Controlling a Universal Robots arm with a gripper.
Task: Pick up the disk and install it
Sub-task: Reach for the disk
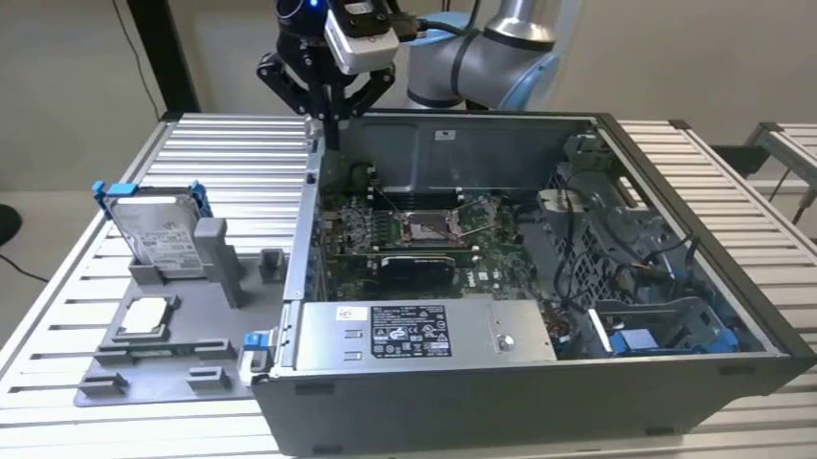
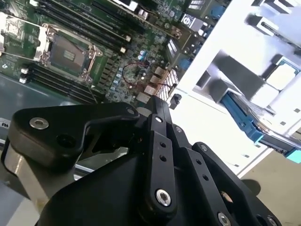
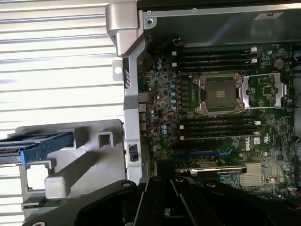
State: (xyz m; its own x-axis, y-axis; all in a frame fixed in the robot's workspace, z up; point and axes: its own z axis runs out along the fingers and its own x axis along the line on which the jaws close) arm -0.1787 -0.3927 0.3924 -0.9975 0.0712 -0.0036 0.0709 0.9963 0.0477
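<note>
an open computer case (image 1: 511, 411) lies on a slatted metal table (image 1: 715, 163), its motherboard (image 1: 422, 229) exposed, as a robot arm (image 1: 492, 57) hangs over the case's rear corner. outside the case, beside its side wall on the exterior view's left, a grey holder (image 1: 166, 373) props the disk (image 1: 160, 239) on edge in its blue bracket, untouched. the gripper (image 1: 328, 134) hovers just above that same wall, near the case's rear and well apart from the disk, its jaws drawn together and holding nothing. a clean pick likely calls for jaws opened wider than the drive's thin edge, squared to it, then a straight pull from the slot.
</note>
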